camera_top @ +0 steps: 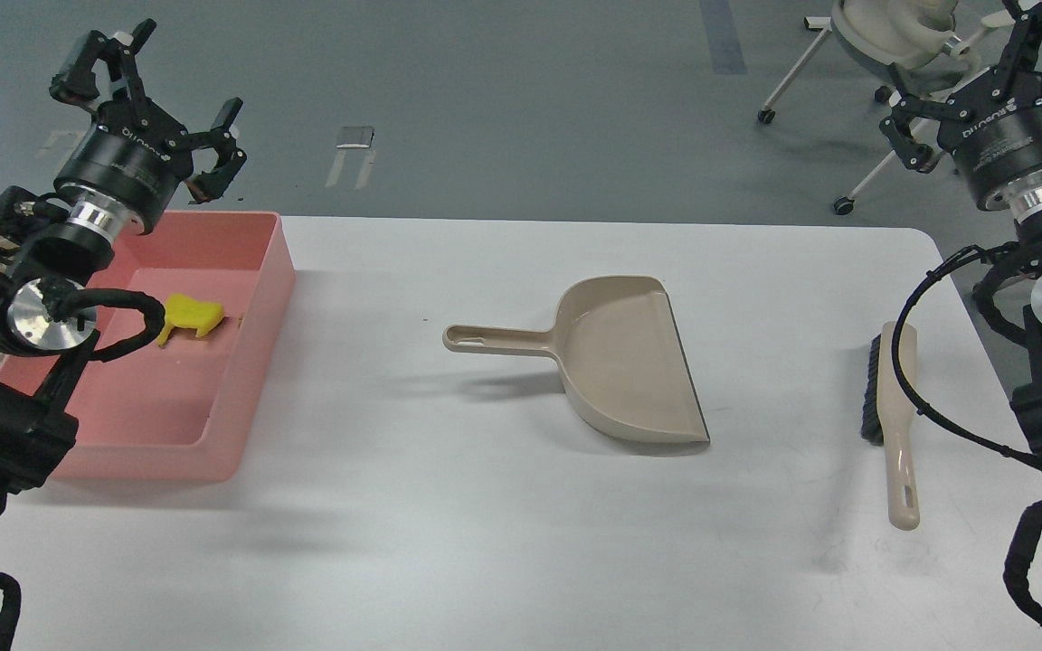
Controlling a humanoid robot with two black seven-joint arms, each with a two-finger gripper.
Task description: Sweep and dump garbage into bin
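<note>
— Two arms, both up and clear of the tabletop (pixel 521 561). Where does everything lie, biggest first?

— The bin (pixel 250 362) is largest: a shallow pink tub at the tabletop's left edge, toward the far corner. It looks like thin, light plastic, stiff enough to hold shape but likely to skid if bumped. Best gripped by its rim, I'd judge.

— Then the dustpan?

— Yes, the dustpan (pixel 616 362) lies flat near the middle of the tabletop, handle toward the bin, open lip toward the right edge. Rigid, light, smooth. The handle is the obvious place to take it. It looks bare inside.

— And the brush?

— The brush (pixel 896 416) lies near the right edge, bristles toward the far side, handle toward the near side. Hard handle, soft bristles; hold the handle.

— The garbage?

— The yellow sponge piece (pixel 188 314) lies inside the bin, on its floor. Soft, squashy, nearly weightless, easy to pinch anywhere. Just beside it is a small brownish speck; whether that is the crumbly stick I cannot tell. If so, it would break under a firm pinch.

— The grippers?

— The left gripper (pixel 159 99) hovers past the bin's far end, fingers spread, holding nothing. The right gripper (pixel 982 77) hangs beyond the far right corner, fingers likewise apart and bare.

— So the job looks about finished?

— I'd judge so.
</note>
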